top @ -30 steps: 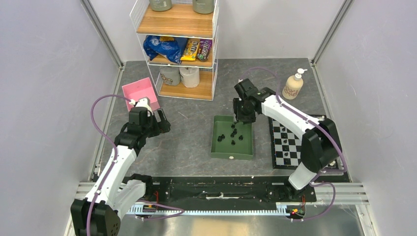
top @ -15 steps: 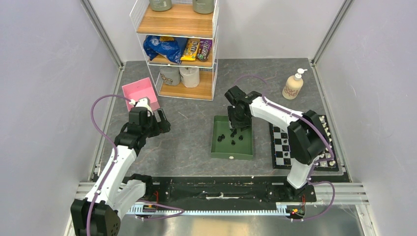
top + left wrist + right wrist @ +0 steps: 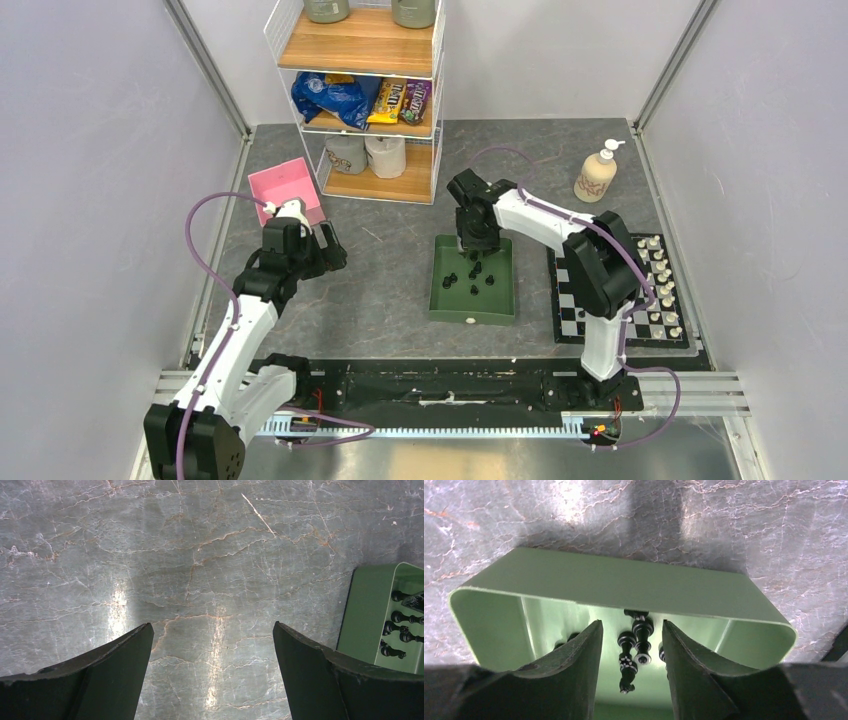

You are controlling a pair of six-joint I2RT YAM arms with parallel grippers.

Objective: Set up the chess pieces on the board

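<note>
Several black chess pieces (image 3: 472, 276) lie in the green tray (image 3: 440, 292). My right gripper (image 3: 472, 243) hangs open over the tray's far end. In the right wrist view its jaws (image 3: 631, 625) stand apart just above black pieces (image 3: 642, 630) lying inside the tray's wall (image 3: 624, 585), gripping nothing. The checkered board (image 3: 572, 300) lies right of the tray, with white pieces (image 3: 661, 285) in rows along its right side. My left gripper (image 3: 325, 250) is open and empty over bare table (image 3: 212, 626); the tray (image 3: 367, 615) and some black pieces (image 3: 402, 625) show at that view's right edge.
A cream soap pump bottle (image 3: 597, 175) stands at the back right. A wire shelf (image 3: 365, 90) with snacks and rolls stands at the back, and a pink box (image 3: 285, 190) lies to its left. Grey marble table lies between the arms.
My right arm has shifted a little left, lowering its gripper over the tray's far end and uncovering the board's white pieces. The left arm has not moved.
</note>
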